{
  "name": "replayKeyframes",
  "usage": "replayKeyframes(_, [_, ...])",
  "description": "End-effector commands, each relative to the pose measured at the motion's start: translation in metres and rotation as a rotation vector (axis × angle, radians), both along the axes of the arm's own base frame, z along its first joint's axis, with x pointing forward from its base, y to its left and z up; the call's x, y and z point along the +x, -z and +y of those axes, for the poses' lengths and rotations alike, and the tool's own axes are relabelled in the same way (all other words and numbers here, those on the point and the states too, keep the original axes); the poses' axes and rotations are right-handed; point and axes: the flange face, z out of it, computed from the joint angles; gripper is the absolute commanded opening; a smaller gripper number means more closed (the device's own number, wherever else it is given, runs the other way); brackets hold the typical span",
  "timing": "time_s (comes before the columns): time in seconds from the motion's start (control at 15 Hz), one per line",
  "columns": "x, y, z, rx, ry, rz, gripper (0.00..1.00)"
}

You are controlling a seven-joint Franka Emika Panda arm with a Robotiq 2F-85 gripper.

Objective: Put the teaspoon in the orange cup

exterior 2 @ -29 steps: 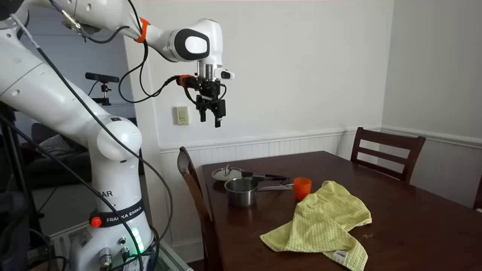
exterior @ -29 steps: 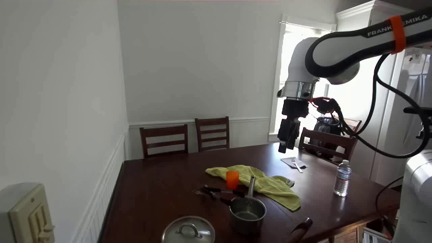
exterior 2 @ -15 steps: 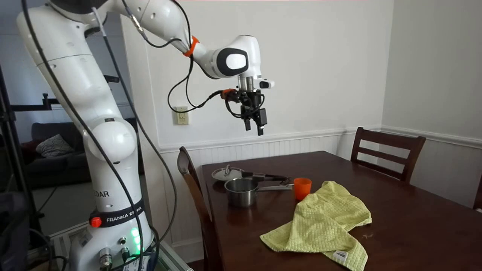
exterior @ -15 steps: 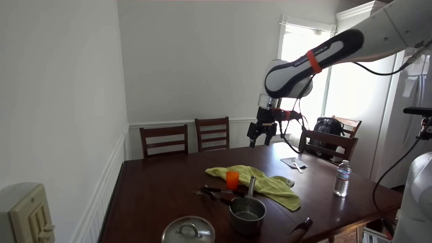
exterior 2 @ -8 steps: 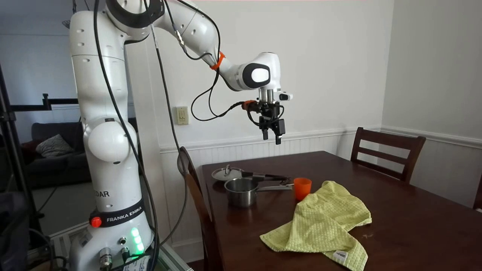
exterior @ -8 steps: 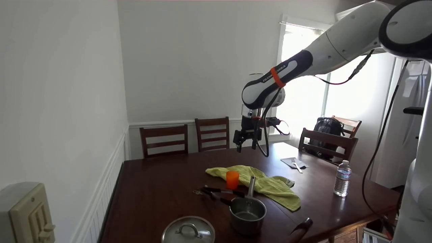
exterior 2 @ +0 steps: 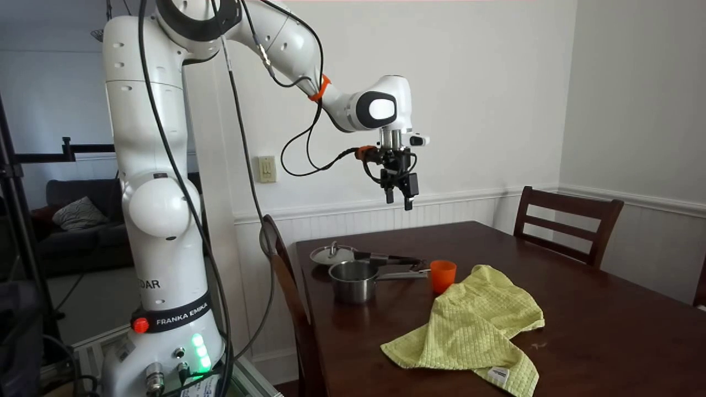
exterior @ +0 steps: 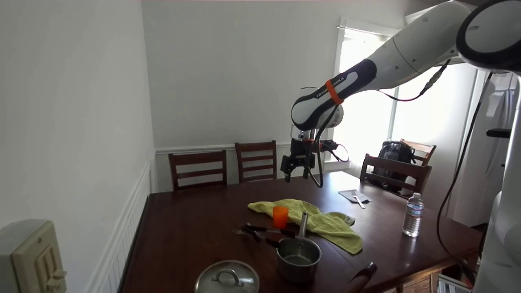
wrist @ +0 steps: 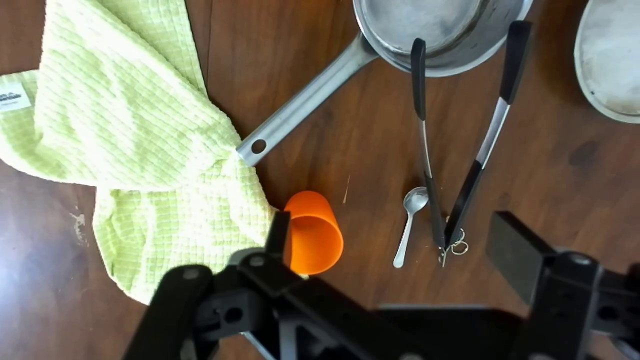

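Note:
The small orange cup [wrist: 317, 242] stands upright on the dark wooden table, against the edge of the yellow-green cloth; it shows in both exterior views [exterior: 280, 217] [exterior 2: 443, 277]. The teaspoon [wrist: 407, 229] lies flat on the table, between the cup and the black tongs, its bowl touching or just under one tong arm. I cannot make out the teaspoon in the exterior views. My gripper [wrist: 392, 240] is open and empty, high above the table; it shows in both exterior views [exterior: 296, 178] [exterior 2: 399, 202]. In the wrist view one finger overlaps the cup's edge and the teaspoon appears between the fingers.
Black tongs [wrist: 464, 204] lie beside the teaspoon. A grey metal pot [exterior 2: 353, 284] has its handle pointing toward the cup. A lid [exterior: 228, 280] lies beyond the pot. The yellow-green cloth [exterior 2: 469, 331], a water bottle [exterior: 412, 215] and a napkin with a fork [exterior: 354, 196] are also there.
My arm has swung out over the table and lowered, bringing the open gripper closer to the cup. In the last half second it has hardly moved. The table objects have not moved.

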Motion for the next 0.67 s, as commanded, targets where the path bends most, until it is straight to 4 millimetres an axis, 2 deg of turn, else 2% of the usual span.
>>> replayKeyframes(0.0, [0.02,0.009,-0.011,0.048,0.049,0.006,1.0])
replayKeyframes(0.2, [0.064,0.032,-0.027,0.06,0.069,0.03,1.0])
replayKeyframes(0.4, [0.099,0.058,-0.041,0.059,0.064,0.061,1.0])
replayKeyframes(0.6, [0.131,0.083,-0.032,0.067,-0.004,0.114,1.0])
